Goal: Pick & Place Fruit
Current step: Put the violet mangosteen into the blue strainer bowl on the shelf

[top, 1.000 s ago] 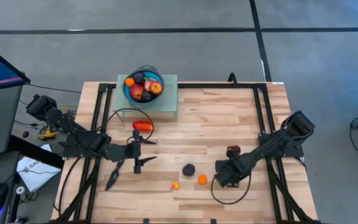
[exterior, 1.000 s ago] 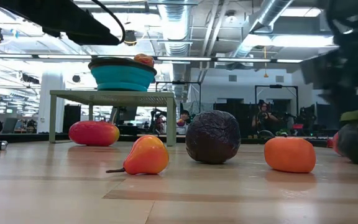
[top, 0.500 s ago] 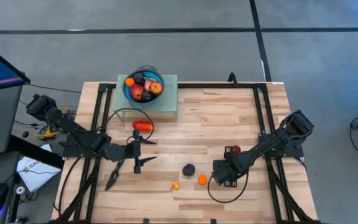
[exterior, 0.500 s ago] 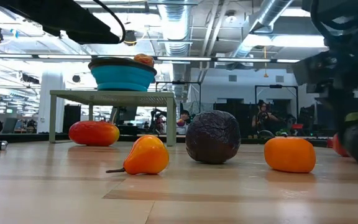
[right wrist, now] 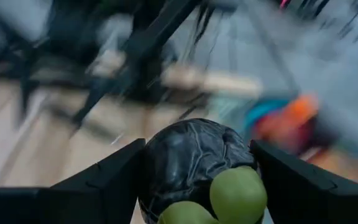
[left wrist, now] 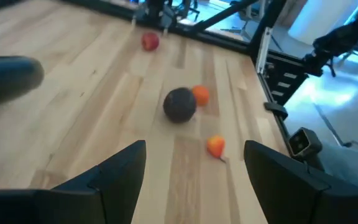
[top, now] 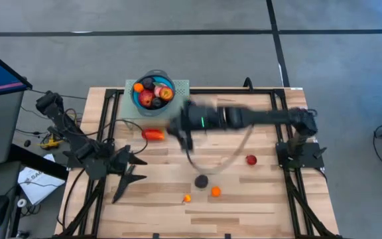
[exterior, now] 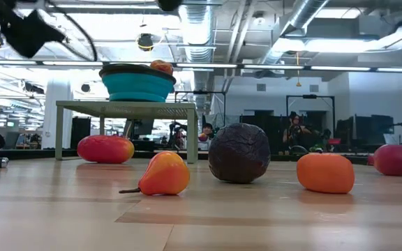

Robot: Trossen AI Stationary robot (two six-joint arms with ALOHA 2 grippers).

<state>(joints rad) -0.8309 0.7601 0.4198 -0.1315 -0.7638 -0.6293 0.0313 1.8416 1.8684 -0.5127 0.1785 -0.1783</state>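
In the right wrist view a dark ball with green lobes (right wrist: 194,171) sits between the fingers of my right gripper (top: 178,127). That gripper hangs blurred above the table, just right of the blue bowl (top: 153,91), which has fruit in it. On the table lie a red-orange long piece (top: 152,134), a dark purple ball (top: 201,180), an orange ball (top: 215,192), a small orange pear (top: 187,198) and a red ball (top: 251,159). My left gripper (top: 136,168) stands open near the left edge with nothing between its fingers. My right gripper pinches the dark ball by two opposite sides (right wrist: 149,177) between its two fingers (right wrist: 107,183). The green lobes (right wrist: 238,196) face back toward the wrist. The arm reaches in from the table's right, and the ball is lifted clear of the table.
The bowl stands on a pale green raised stand (top: 180,111) at the far left of the table. Black frame rails (top: 280,119) run along both sides. My right arm (top: 257,118) stretches across the middle of the table. A cable loop (top: 224,159) hangs under it.
My right gripper has lifted the dark green-topped ball off the near right of the table and swung fast, up and toward the far left, to beside the bowl. The red ball it had covered now shows. My left gripper has drawn back toward the left edge and rolled.
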